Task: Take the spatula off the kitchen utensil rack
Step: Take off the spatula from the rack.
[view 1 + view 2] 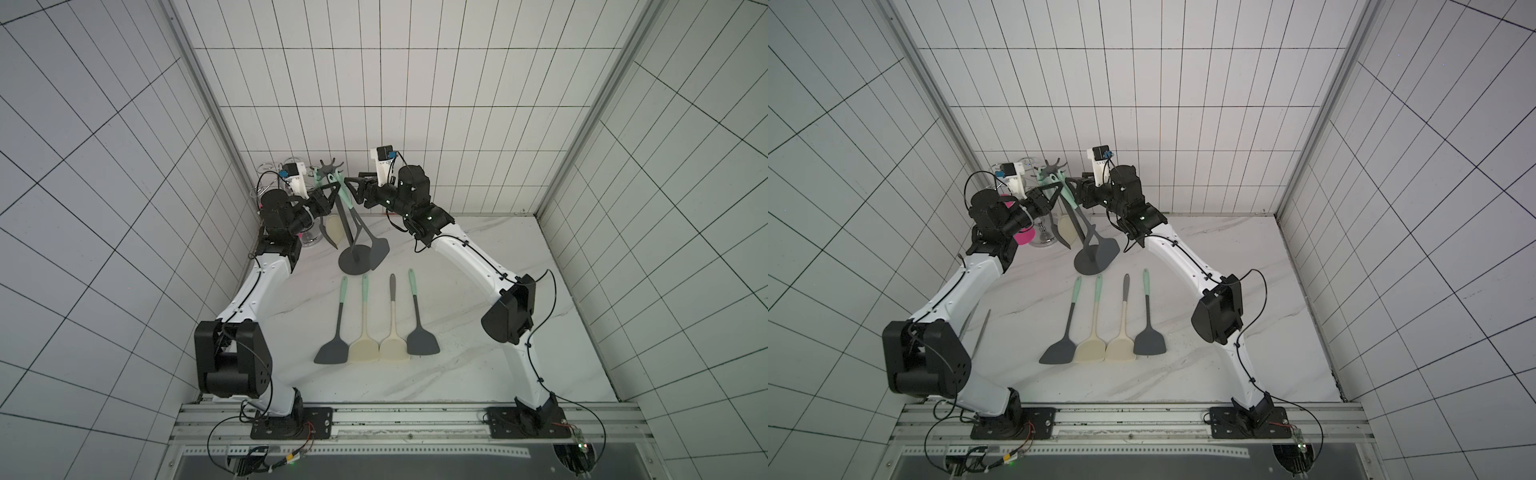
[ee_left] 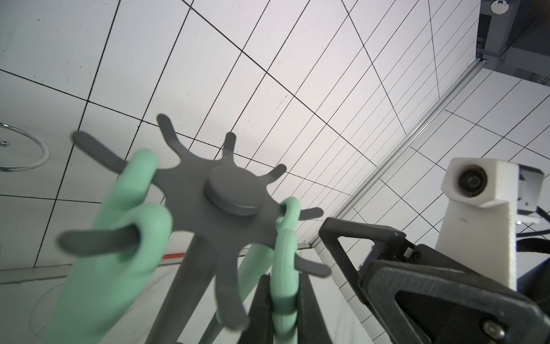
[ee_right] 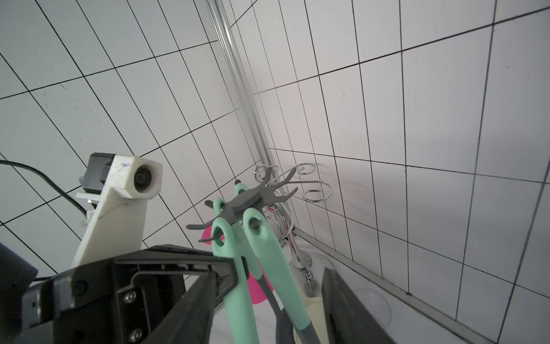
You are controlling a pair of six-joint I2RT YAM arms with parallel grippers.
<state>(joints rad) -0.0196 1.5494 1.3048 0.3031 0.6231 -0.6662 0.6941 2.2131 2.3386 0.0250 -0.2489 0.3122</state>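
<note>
Tall dark grey hook-ringed utensil rack stands at 11 o'clock on white marble surface. Mint-handled silicone spatula hangs from its hook, left jaws pinching the handle. The right jaws are spread around a neighbouring mint handle.

Around the kitchen utensil rack: the left tool, clamped on a hanging spatula, blocks 9 o'clock. The right tool blocks 3 o'clock. A glass holder stands at 10 o'clock, and four loose spatulas lie at 6 o'clock. The counter toward 4 o'clock is open.
</note>
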